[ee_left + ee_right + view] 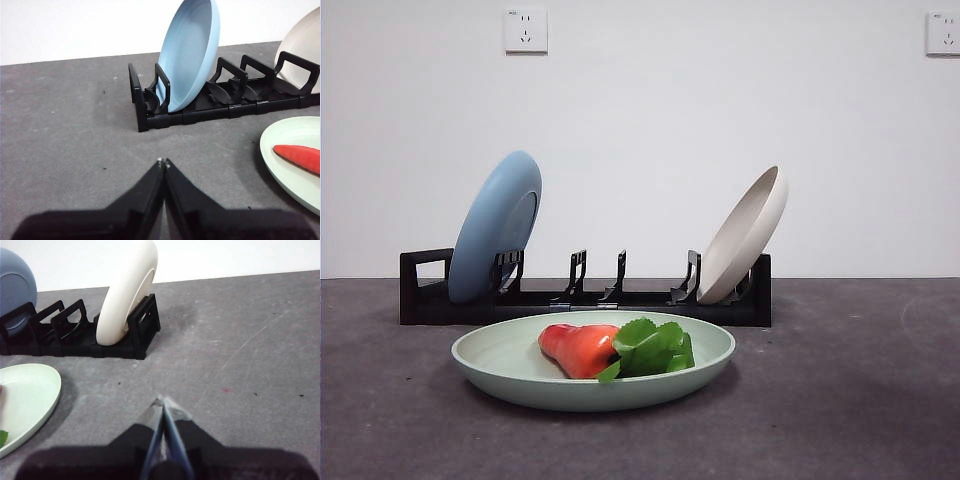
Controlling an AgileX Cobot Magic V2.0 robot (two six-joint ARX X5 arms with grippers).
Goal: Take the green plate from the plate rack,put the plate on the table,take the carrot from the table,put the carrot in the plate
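The green plate [510,360] lies flat on the table [860,400] in front of the plate rack [585,300]. The carrot [582,348] rests inside it, orange body to the left and green leaves [655,348] to the right. In the left wrist view the plate [292,145] and the carrot's tip [300,156] show at one edge, away from my left gripper [163,162], which is shut and empty over bare table. My right gripper [163,400] is also shut and empty, with the plate's rim [35,395] off to its side. Neither gripper shows in the front view.
A light blue plate [498,225] stands in the rack's left end and a beige plate [745,235] leans in its right end. The rack's loop handle [425,275] is at the left. A white wall with two sockets [525,30] rises behind.
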